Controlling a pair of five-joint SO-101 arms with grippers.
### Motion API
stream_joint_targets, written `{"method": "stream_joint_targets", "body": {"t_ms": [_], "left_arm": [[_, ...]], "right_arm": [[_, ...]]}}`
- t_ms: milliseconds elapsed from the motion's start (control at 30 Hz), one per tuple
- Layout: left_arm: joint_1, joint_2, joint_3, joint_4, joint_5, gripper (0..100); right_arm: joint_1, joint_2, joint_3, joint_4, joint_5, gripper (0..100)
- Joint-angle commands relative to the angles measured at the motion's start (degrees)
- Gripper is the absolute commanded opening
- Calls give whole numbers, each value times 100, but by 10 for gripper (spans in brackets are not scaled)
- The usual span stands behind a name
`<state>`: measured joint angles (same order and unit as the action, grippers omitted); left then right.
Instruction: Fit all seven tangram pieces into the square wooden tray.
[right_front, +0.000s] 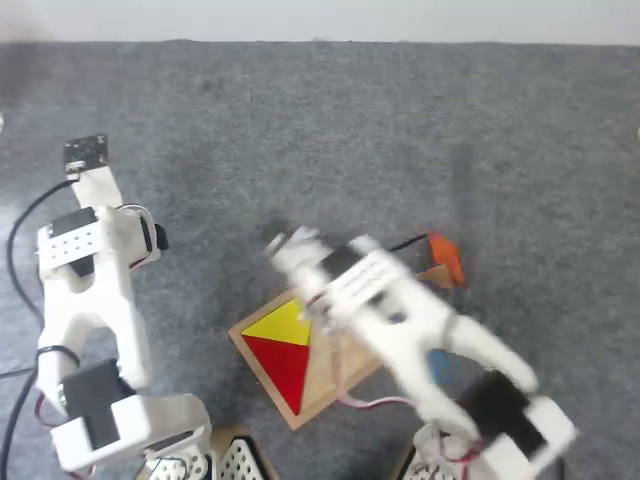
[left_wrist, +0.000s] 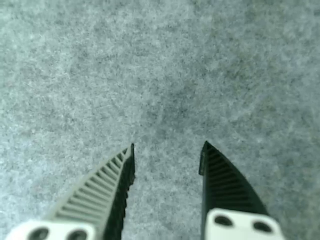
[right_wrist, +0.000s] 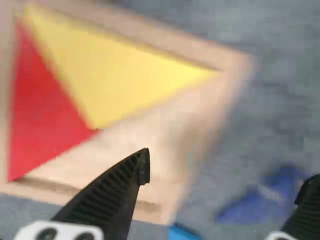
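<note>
Passage: bare grey felt tabletop across the far side and between the two arms. Obstacles: white right arm slanting over the square wooden tray, covering its right part; small orange piece just beyond the tray; blue piece on the felt beside the tray; white left arm at the left edge.

White blocky plastic arms with black servo blocks at the joints. Thin black cable looping beside one. Red wire near a base. Ribbed black gripper fingers, pale screw-holed mounts behind.
</note>
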<state>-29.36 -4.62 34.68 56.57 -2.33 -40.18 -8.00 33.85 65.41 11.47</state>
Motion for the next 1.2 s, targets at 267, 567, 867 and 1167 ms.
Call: {"method": "stream_joint_targets", "body": {"t_ms": [267,567,867,1167], "left_arm": [[88,-79,13,-79,105,210],[62,-88,92,-158,105,210],[62,-88,92,-158,105,210],[62,-88,92,-158,105,210]], "right_arm": [[2932,312,-1336,655,1029,453],[3178,2097,-2145,-84,79,452],[3371,2580,-2154,-558,35,227],[3415,2563,-2136,-497,35,50]]}}
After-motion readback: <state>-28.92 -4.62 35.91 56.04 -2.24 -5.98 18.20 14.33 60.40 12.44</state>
